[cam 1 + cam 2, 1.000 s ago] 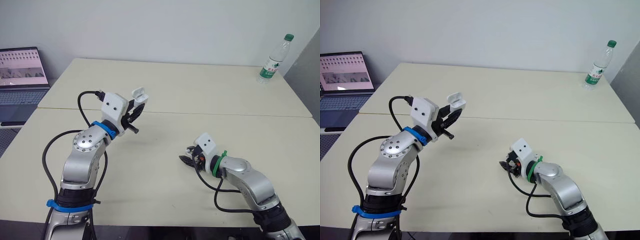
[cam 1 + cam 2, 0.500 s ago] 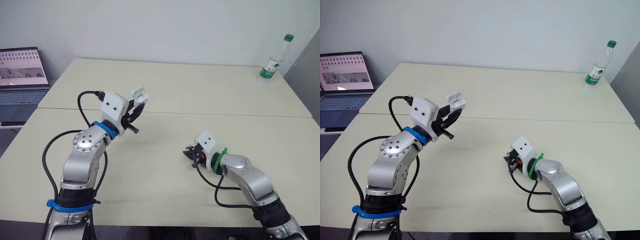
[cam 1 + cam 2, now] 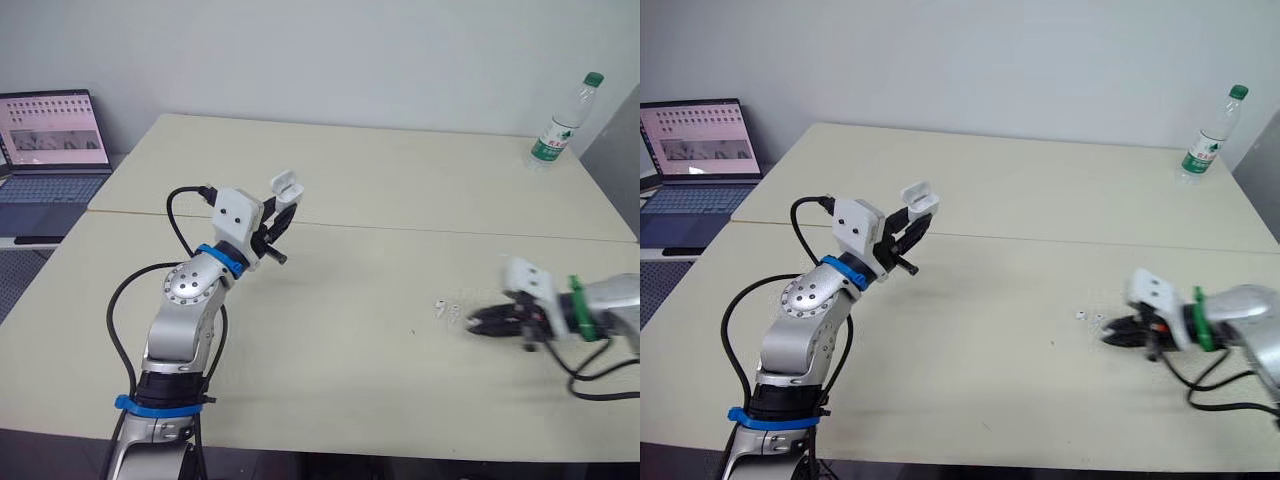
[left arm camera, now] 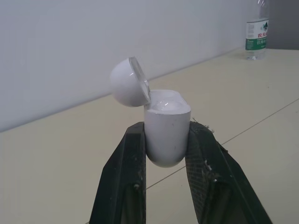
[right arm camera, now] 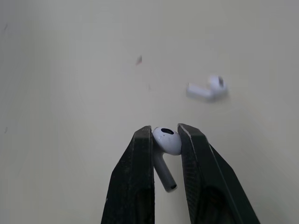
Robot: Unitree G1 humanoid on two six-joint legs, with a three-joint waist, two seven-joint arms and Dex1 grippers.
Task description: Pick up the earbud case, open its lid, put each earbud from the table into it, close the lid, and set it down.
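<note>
Right tool (image 5: 164, 129) had swung outward and clamped on one earbud (image 5: 167, 141), ready for the open-lidded earbud case (image 4: 166, 136) clamped in the left tool (image 4: 166, 126).

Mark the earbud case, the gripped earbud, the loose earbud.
earbud case (image 4: 167, 133): left wrist view, body front.
gripped earbud (image 5: 167, 140): right wrist view, its head.
loose earbud (image 5: 201, 91): right wrist view, its stem.

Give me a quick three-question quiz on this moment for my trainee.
1. True or false: the lid of the earbud case, held in the left gripper, is shut.
2. What sits between the right gripper's jaws? A) an earbud B) a bottle cap C) nothing
3. Fill in: the second earbud lies on the ____.
Key: 1 false; 2 A; 3 table.
</note>
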